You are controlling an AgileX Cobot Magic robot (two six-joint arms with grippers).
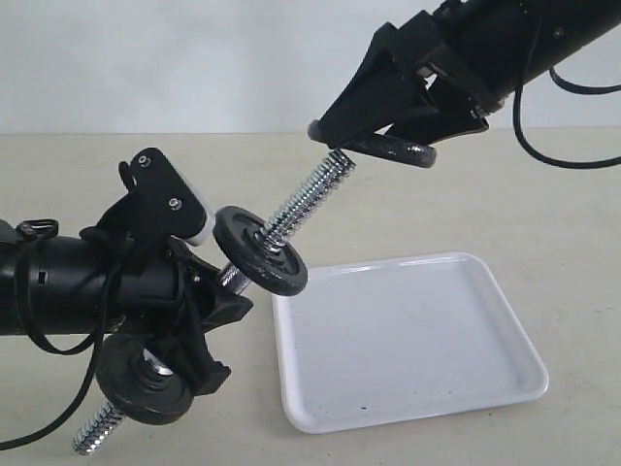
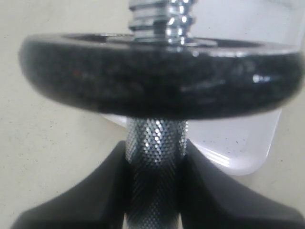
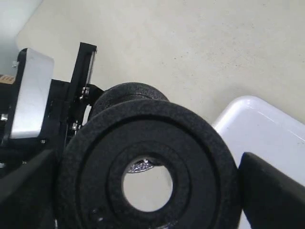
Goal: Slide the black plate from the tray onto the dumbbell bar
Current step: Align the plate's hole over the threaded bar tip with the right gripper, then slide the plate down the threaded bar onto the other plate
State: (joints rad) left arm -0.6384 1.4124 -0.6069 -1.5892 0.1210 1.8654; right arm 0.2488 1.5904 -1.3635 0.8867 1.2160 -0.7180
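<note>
My left gripper (image 2: 156, 167) is shut on the knurled middle of the dumbbell bar (image 1: 310, 199), holding it slanted up toward the right. One black disc (image 1: 260, 250) sits on the bar above the grip, and another (image 1: 146, 381) below it. My right gripper (image 1: 388, 131) is shut on the black plate (image 1: 393, 148), which hangs just past the bar's threaded upper tip. In the right wrist view the black plate (image 3: 147, 176) fills the lower frame, and the bar's tip (image 3: 143, 165) shows at the upper edge of its hole. The white tray (image 1: 408, 340) lies below with nothing in it.
The beige tabletop (image 1: 543, 204) spreads around the tray. The left arm's body (image 1: 78, 282) and its cable loops fill the lower left. A black cable (image 1: 543, 146) hangs from the right arm.
</note>
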